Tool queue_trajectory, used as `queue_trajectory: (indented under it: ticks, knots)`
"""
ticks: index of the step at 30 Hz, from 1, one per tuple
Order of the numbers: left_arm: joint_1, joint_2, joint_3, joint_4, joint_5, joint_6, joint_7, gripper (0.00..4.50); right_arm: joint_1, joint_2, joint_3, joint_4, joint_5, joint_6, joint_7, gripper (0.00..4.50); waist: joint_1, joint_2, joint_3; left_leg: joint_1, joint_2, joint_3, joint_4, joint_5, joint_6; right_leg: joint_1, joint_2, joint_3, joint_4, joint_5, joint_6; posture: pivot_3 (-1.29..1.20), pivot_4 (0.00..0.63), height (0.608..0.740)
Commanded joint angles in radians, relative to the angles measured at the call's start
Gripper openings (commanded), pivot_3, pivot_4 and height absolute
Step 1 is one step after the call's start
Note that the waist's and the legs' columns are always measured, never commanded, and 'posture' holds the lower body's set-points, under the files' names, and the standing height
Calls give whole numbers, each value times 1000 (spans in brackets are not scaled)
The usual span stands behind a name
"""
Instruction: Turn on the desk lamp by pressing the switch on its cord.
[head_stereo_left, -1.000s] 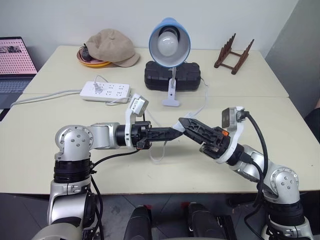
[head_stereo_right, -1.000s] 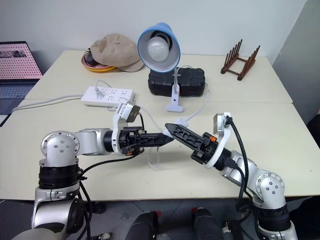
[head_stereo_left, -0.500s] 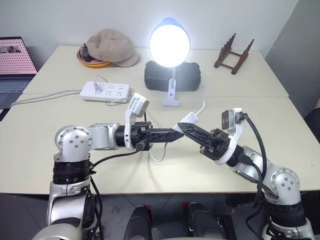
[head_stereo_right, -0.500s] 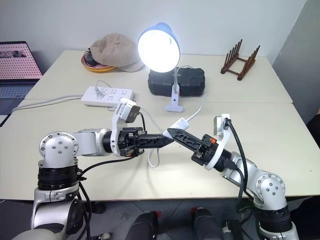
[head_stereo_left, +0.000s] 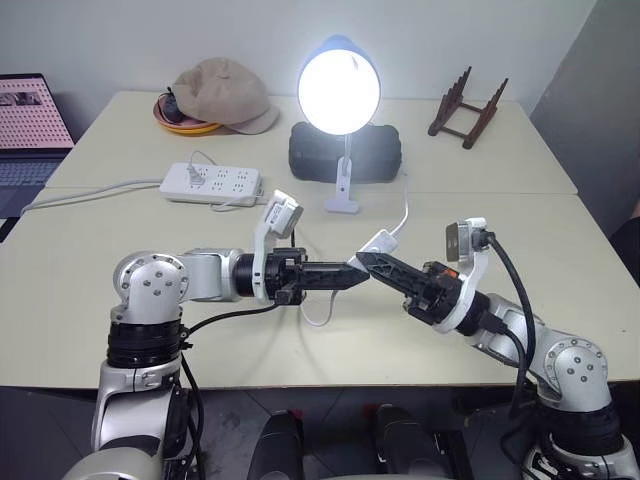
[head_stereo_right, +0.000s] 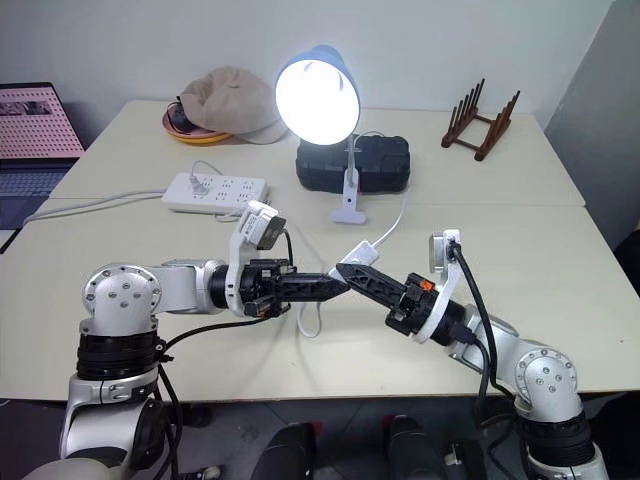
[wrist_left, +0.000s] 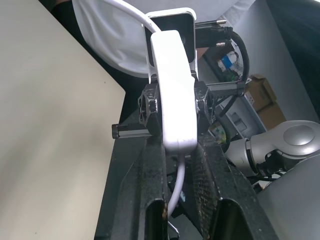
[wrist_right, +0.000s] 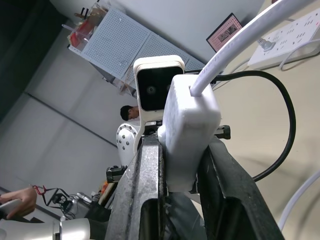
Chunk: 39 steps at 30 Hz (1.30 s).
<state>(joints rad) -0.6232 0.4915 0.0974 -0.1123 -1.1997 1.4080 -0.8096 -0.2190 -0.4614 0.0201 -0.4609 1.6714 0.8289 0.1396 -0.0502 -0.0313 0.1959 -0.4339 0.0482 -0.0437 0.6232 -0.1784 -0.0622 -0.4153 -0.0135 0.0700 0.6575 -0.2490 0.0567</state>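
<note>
Desk lamp (head_stereo_left: 339, 88) now lit; switch (head_stereo_left: 377, 243) half-hidden.

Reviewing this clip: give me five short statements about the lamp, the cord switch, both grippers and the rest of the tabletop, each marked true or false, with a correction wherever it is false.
1. The desk lamp with the light-blue dome shade is lit. True.
2. The small white inline switch lies flat on the table, untouched. False: it is lifted off the table, with both grippers closed on it.
3. The left gripper is shut on the switch. True.
4. The right gripper hangs open, clear of the thin white cord. False: its fingers clamp the switch.
5. A beige cap sits on the black box. False: the cap rests on an orange bowl.
</note>
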Motion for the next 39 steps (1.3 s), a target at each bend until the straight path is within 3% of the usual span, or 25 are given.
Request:
queue_trajectory:
  ticks: [1,7,9,11,13,14,19,23,25,31,39]
  knots:
    - [-24,33,-14,-9,27,-46,-57,369,-9,-27,-3,-40,-32,21,38,1840,0,0,0,0,0,0,0,0,0,0,0,0,0,0,0,0,150,740]
    - [-75,110,-160,38,222,-220,-223,369,165,-197,-120,-152,-26,51,90,3474,17,0,0,-1,-1,1,0,0,0,-1,-1,0,-1,-1,-1,0,150,740]
    - [-113,127,-228,94,327,-316,-275,369,228,-274,-152,-227,-131,57,123,3958,21,0,0,-1,-1,2,0,0,0,-1,-1,1,-2,-1,-1,0,150,740]
    - [-145,145,-351,171,532,-540,-333,369,244,-311,-150,-302,-327,15,67,4463,23,0,0,-2,-2,2,0,0,0,-1,-3,1,-2,-1,-1,0,150,740]
    - [-176,137,-492,270,774,-832,-351,369,229,-299,-124,-346,-559,-45,-67,4489,23,0,0,-1,-1,3,0,0,0,-1,-3,0,-4,0,-1,0,150,740]
    - [-197,112,-512,319,813,-871,-351,369,223,-317,-82,-364,-660,-54,-80,4489,22,0,0,-1,-1,3,0,0,0,-1,-3,0,-6,0,-1,0,150,740]
    - [-243,54,-592,537,1022,-1191,-394,369,209,-237,30,-346,-866,-96,-105,4489,20,0,0,-5,-1,8,0,-1,-1,-2,-6,2,-12,1,0,0,150,740]
    - [-286,-27,-639,695,1144,-1376,-387,369,218,-180,25,-307,-957,-134,-104,4489,24,0,0,-13,-2,6,0,-2,2,-8,-4,1,-9,1,1,0,150,740]
    - [-304,-35,-629,750,1167,-1441,-418,1066,219,-169,19,-296,-978,-136,-85,4500,33,0,-1,-15,-2,5,0,-3,3,-8,-3,0,-10,4,5,0,150,740]
    - [-329,-24,-564,791,1163,-1475,-513,1971,215,-168,-12,-261,-1017,-131,-10,4500,29,0,0,-16,-2,4,2,-3,3,-7,-3,0,-10,2,9,0,150,740]
    - [-255,140,-408,559,1052,-1287,-601,3509,221,-241,-108,-238,-956,-114,189,4500,18,0,0,-14,-2,3,5,-3,4,-7,-3,0,-3,2,9,0,150,740]
